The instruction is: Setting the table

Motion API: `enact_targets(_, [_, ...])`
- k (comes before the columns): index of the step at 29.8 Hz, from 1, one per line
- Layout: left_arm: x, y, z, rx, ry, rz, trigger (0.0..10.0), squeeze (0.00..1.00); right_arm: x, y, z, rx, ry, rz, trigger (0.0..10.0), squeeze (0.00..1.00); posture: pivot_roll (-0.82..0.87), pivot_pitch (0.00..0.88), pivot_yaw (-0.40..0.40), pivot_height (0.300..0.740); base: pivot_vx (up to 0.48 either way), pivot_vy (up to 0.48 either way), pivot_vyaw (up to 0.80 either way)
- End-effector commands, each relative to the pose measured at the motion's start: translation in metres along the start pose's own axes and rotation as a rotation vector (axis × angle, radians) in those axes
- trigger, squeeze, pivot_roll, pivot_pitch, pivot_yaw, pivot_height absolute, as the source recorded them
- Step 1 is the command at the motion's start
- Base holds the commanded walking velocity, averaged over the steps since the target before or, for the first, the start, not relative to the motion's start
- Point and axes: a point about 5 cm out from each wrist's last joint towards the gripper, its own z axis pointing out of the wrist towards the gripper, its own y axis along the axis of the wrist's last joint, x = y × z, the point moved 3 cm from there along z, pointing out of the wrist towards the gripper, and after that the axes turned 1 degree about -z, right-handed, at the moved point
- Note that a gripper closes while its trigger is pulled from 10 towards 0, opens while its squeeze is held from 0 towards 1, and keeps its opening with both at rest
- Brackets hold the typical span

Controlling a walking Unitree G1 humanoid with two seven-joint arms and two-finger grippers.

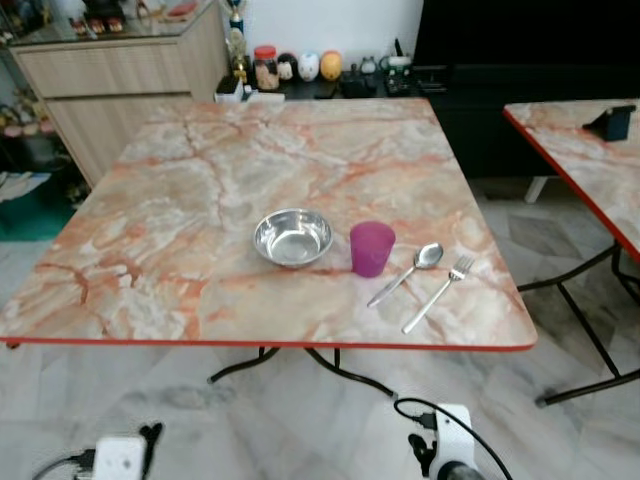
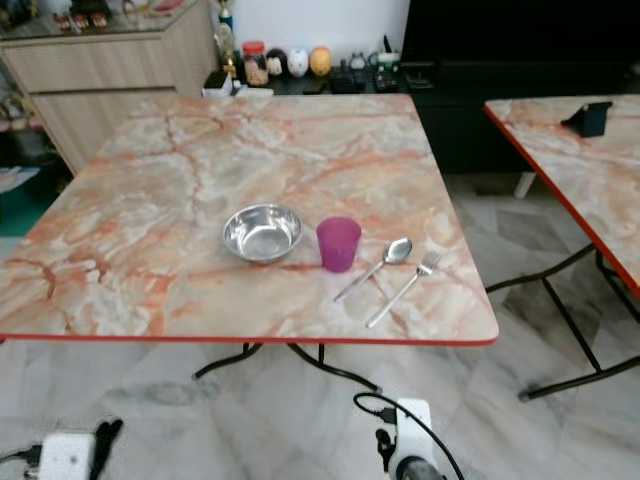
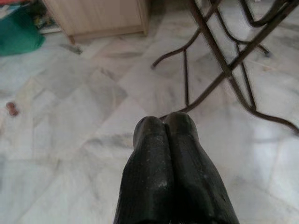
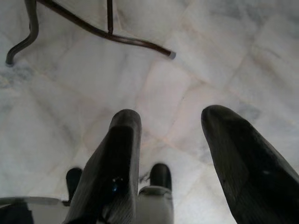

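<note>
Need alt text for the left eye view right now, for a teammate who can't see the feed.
A marble-patterned table holds a steel bowl, purple cup, spoon and fork in a row near its front edge, left to right. A second table stands at right, a wooden cabinet behind.

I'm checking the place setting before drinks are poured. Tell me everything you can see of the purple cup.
The purple cup is a small, translucent-looking plastic tumbler, tapering slightly toward its base. It stands upright and looks empty on the marble-patterned table, between the steel bowl on its left and the spoon on its right, close to both, apparently touching neither.
</note>
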Motion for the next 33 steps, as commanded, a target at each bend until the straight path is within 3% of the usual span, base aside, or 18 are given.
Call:
enact_targets(1, [0.011,0.025,-0.001,-0.070,0.047,0.024,10.0,0.00,-0.002,0.003,0.001,-0.006,-0.010,0.015,10.0,0.00,-0.03,0.000,0.033,0.732,0.000,0.000,0.00])
enact_targets(3, [0.021,0.037,0.000,-0.104,0.115,0.022,10.0,0.00,-0.004,0.004,0.001,-0.007,-0.014,0.015,10.0,0.00,-0.02,0.000,0.026,0.732,0.000,0.000,0.00])
enact_targets(7, [0.055,0.098,0.017,-0.289,0.278,0.083,10.0,0.00,-0.009,0.002,0.000,0.008,-0.023,0.017,10.0,0.00,-0.01,0.000,0.008,0.732,0.000,0.000,0.00])
enact_targets(10, [0.058,0.124,0.026,-0.361,0.291,0.077,10.0,0.00,-0.011,0.000,0.000,0.016,-0.027,0.018,10.0,0.00,-0.01,0.000,0.009,0.732,0.000,0.000,0.00])
enact_targets(12, [0.051,0.146,0.039,-0.399,0.238,0.066,10.0,0.00,-0.014,-0.004,-0.001,0.027,-0.033,0.021,10.0,0.00,0.00,0.000,0.008,0.732,0.000,0.000,0.00])
enact_targets(14, [0.044,0.151,0.046,-0.391,0.183,0.084,10.0,0.00,-0.015,-0.005,-0.002,0.032,-0.035,0.022,10.0,0.00,-0.01,0.000,0.009,0.732,0.000,0.000,0.00])
enact_targets(15, [0.027,0.161,0.057,-0.397,0.067,0.128,10.0,0.00,-0.015,-0.008,-0.002,0.041,-0.037,0.022,10.0,0.00,-0.02,0.000,0.015,0.732,0.000,0.000,0.00])
enact_targets(16, [0.022,0.165,0.061,-0.404,0.039,0.125,10.0,0.00,-0.016,-0.009,-0.002,0.044,-0.038,0.023,10.0,0.00,-0.02,0.000,0.016,0.732,0.000,0.000,0.00])
enact_targets(20, [0.012,0.183,0.075,-0.436,0.030,-0.011,10.0,0.00,-0.017,-0.014,-0.003,0.056,-0.047,0.032,10.0,0.00,-0.02,0.000,0.015,0.732,0.000,0.000,0.00])
enact_targets(23, [0.001,0.189,0.082,-0.445,0.003,0.001,10.0,0.00,-0.017,-0.017,-0.004,0.069,-0.051,0.035,10.0,0.00,-0.03,0.000,0.012,0.732,0.000,0.000,0.00])
enact_targets(26, [-0.009,0.198,0.086,-0.462,-0.010,-0.051,10.0,0.00,-0.017,-0.021,-0.005,0.080,-0.052,0.035,10.0,0.00,-0.03,0.000,0.009,0.732,0.000,0.000,0.00])
enact_targets(33, [-0.018,0.200,0.089,-0.464,-0.038,-0.059,10.0,0.00,-0.019,-0.032,-0.008,0.119,-0.063,0.015,10.0,0.00,-0.03,0.000,0.017,0.732,0.000,0.000,0.00])
